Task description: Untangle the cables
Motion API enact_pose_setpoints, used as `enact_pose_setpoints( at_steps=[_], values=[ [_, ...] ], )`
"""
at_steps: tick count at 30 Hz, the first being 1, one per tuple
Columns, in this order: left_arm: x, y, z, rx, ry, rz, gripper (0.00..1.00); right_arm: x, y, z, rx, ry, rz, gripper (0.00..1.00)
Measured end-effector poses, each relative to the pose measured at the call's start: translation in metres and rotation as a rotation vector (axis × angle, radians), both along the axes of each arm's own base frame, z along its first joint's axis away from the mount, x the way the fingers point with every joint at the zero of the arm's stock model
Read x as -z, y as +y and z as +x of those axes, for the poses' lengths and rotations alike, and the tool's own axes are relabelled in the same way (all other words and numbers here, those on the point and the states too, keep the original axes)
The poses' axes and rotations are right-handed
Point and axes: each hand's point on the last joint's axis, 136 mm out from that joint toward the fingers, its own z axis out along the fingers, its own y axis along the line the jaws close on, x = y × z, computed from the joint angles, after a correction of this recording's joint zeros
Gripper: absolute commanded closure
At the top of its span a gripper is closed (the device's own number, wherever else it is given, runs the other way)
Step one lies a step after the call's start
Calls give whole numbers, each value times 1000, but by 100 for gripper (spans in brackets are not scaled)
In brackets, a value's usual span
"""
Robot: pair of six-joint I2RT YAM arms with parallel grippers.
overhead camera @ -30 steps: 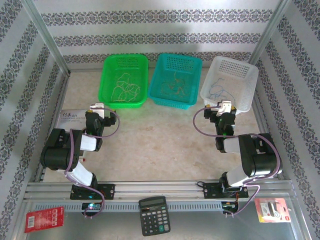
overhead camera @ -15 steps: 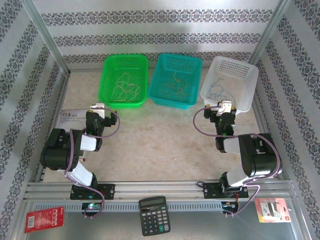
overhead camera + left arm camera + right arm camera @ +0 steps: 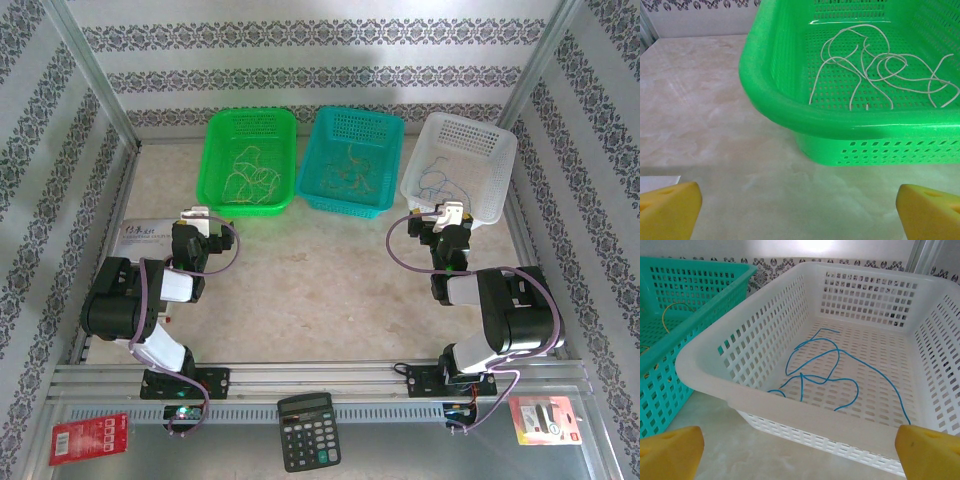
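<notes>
Three baskets stand in a row at the back. The green basket (image 3: 250,160) (image 3: 790,95) holds a whitish cable (image 3: 250,178) (image 3: 890,56). A pale yellow cable (image 3: 345,170) lies in the teal basket (image 3: 352,160) (image 3: 670,365). In the white basket (image 3: 460,165) (image 3: 740,365) there is a blue cable (image 3: 437,178) (image 3: 838,350). My left gripper (image 3: 197,215) (image 3: 800,210) is open just before the green basket's near left corner, with nothing between its fingers. My right gripper (image 3: 452,213) (image 3: 800,452) is open and empty before the white basket's near rim.
A calculator (image 3: 307,430), a red card (image 3: 88,438) and a red packet (image 3: 543,420) lie on the metal shelf in front of the arm bases. A white printed card (image 3: 145,235) lies left of the left gripper. Patterned walls and metal posts enclose the table.
</notes>
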Motion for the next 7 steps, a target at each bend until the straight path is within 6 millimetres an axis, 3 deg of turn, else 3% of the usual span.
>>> enact_pose_setpoints(
  at_steps=[7],
  values=[
    [0,0,0,0,0,0,0,-1,0,4,2,8,3,2]
  ],
)
